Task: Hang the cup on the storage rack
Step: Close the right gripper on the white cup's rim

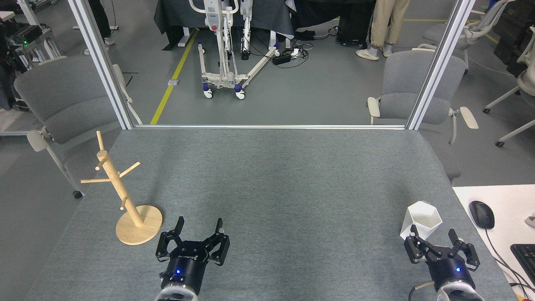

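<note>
Currently the grey felt-like tabletop [276,196] is seen from above, framed at its far edge by an aluminium rail [269,126] and two upright aluminium posts [102,62].

The storage rack [125,196] is placed near the left edge of the tabletop: round wooden base flat on the surface, post standing upright, thin pegs sticking out. Nothing is hung on it.

The cup [420,219] is set upright near the right edge, white, faceted, hexagonal rim facing up. It is well apart from the rack, on the opposite side of the tabletop.

The left hand [199,225] is held low at the near edge, just beside the rack base, fingers spread apart, nothing gripped. The right hand [433,236] is positioned just in front of the cup, fingers likewise spread and empty; its left finger overlaps the cup's lower edge in this view, contact cannot be told.

A white desk [501,209] with a black mouse [481,214] and a keyboard corner [524,257] is seen to the right. Beyond the tabletop: grey floor with a yellow line [173,75], two grey chairs [62,104], a wheeled white lift frame [228,54], cables, and a person's legs [386,25] at the top.
</note>
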Robot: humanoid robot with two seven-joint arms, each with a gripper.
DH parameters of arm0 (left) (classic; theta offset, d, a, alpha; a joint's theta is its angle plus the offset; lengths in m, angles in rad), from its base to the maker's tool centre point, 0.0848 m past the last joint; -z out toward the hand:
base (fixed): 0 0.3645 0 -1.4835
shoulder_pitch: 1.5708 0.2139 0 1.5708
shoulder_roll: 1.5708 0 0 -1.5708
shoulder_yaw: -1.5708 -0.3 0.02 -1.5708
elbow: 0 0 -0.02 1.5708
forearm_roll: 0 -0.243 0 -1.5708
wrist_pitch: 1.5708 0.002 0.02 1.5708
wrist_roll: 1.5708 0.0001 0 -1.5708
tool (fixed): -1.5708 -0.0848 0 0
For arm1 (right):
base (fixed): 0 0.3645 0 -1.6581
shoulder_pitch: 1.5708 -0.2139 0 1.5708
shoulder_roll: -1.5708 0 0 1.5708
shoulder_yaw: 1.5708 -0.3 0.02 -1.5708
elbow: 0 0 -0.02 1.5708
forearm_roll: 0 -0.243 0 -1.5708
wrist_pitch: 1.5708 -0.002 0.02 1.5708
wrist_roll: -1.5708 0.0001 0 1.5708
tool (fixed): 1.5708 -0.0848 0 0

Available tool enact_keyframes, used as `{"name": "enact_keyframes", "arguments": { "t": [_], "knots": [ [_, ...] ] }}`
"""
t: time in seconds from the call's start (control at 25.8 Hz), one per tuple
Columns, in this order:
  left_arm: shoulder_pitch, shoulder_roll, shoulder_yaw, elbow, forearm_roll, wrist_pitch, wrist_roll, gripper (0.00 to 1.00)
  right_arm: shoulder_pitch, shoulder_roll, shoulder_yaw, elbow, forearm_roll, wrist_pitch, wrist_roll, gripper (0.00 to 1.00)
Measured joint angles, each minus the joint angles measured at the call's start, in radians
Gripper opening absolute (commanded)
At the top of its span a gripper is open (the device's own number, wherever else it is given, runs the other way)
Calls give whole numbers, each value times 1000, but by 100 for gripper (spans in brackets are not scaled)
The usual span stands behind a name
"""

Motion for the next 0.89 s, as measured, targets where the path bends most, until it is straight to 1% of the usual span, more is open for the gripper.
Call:
{"name": "enact_keyframes", "arguments": {
  "t": [0.43, 0.89],
  "knots": [
    [-4, 0, 2, 7, 0, 0, -1, 100, -59, -3, 2, 66, 2, 0, 4, 99],
    [-9, 0, 2, 21, 0, 0, -2, 100, -84, -3, 8, 98, 2, 6, 0, 99]
  ]
}}
